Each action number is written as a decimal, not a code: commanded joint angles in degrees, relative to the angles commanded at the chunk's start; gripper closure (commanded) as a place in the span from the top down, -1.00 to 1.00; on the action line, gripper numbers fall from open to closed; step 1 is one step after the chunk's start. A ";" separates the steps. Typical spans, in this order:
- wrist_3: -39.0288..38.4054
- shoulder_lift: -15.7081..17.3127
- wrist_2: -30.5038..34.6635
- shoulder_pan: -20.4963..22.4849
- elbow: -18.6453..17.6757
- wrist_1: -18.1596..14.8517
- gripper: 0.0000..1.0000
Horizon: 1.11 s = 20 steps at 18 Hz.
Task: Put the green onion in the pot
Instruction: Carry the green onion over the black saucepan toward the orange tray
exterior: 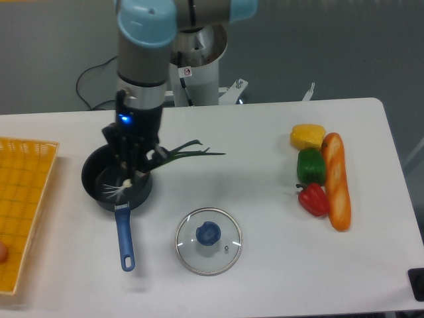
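Note:
My gripper [132, 165] hangs over the black pot [99, 177] with the blue handle [124, 236] at the table's left. It is shut on the green onion [189, 154]. The onion's whitish root end [119, 188] hangs high over the pot's dark inside. Its thin green leaves stick out to the right, well past the pot's rim. The root end does not touch the pot's bottom.
A round glass lid with a blue knob [209, 240] lies in front, right of the pot's handle. A yellow pepper [307, 136], green pepper [309, 165], red pepper [314, 199] and a baguette [336, 180] sit at the right. A yellow basket [23, 205] stands at the left edge.

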 joint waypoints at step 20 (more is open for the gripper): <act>-4.84 -2.46 -0.09 -9.58 -0.18 4.75 -0.79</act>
